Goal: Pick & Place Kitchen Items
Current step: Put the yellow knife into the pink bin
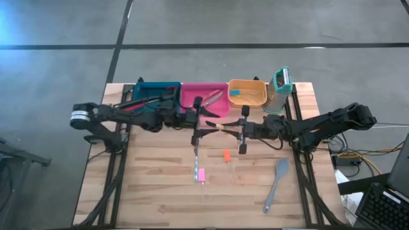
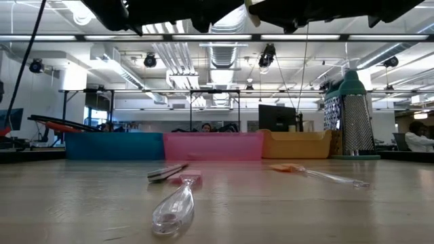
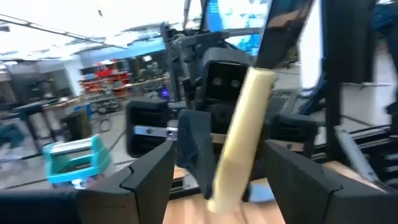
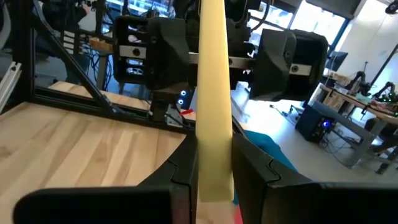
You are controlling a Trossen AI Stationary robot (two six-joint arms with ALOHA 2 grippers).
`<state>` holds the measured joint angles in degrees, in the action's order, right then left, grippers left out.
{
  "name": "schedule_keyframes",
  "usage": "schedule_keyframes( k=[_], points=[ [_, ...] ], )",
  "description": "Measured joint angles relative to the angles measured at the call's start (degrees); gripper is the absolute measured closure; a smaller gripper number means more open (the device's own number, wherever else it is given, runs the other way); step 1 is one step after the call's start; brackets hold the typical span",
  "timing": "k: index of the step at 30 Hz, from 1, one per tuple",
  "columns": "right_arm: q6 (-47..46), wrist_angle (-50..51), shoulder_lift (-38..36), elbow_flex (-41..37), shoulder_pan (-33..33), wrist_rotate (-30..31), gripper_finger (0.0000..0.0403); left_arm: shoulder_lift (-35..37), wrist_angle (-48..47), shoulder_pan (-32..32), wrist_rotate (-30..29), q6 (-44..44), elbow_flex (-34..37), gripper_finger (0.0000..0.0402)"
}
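Nearest the counter's (image 1: 160, 198) front edge, a grey spatula (image 1: 276, 184) lies alone on the right, its blade toward the bins and its handle toward the front. Just behind it, toward the middle, a pink-headed utensil (image 1: 199, 167) and an orange-headed one (image 1: 227, 160) lie side by side but apart; the low view shows both with clear, glassy handles, the pink one's (image 2: 175, 200) pointing at the camera.

Above the middle of the counter the two arms meet. The right gripper (image 1: 243, 130) has its jaws clenched on a pale yellow handle (image 4: 212, 99), a straight, smooth bar that runs between the two grippers. The left gripper (image 1: 197, 124) faces it from the other side, its jaws released and standing either side of the same handle (image 3: 239, 140) with a gap showing. Both grippers hang clear of the wood, and nothing on the counter touches them.

Along the far edge stand three square bins in a row, touching: a teal bin (image 1: 155, 94) with long black utensils (image 1: 137, 101) in it, a pink bin (image 1: 203, 97) holding metal cutlery (image 1: 213, 98), and an orange bin (image 1: 247, 93) with a blue-headed item (image 1: 234, 92) inside. Just right of the orange bin a teal-and-white gadget (image 1: 280, 86) stands upright.
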<state>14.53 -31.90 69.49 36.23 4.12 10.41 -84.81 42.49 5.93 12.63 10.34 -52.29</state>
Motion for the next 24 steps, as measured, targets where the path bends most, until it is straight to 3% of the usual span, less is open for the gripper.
schedule_keyframes(
  k=[3, 9, 13, 18, 24],
  points=[
    [0.0, 0.0, 0.0, 0.0, 0.0, 0.0, 0.0346, -0.9, 0.3, 0.0, 3.3, -1.4, -1.3, 0.0156],
    [-0.1, 0.0, 0.0, 0.0, 0.0, 0.0, 0.0346, -1.5, -0.3, 0.0, 3.6, -1.2, -1.9, 0.0186],
    [0.0, 0.1, 0.0, 0.0, 0.0, 0.0, 0.0346, -1.5, 0.0, 0.0, 3.6, -1.2, -2.1, 0.0245],
    [-0.7, 0.2, 0.0, 0.0, -0.1, 0.1, 0.0346, -1.5, 0.0, 0.0, 3.5, -0.5, -2.1, 0.0348],
    [-0.8, 0.3, 0.0, 0.0, -0.1, 0.2, 0.0346, -1.5, -0.2, 0.0, 3.5, -0.6, -2.1, 0.0347]
  ],
)
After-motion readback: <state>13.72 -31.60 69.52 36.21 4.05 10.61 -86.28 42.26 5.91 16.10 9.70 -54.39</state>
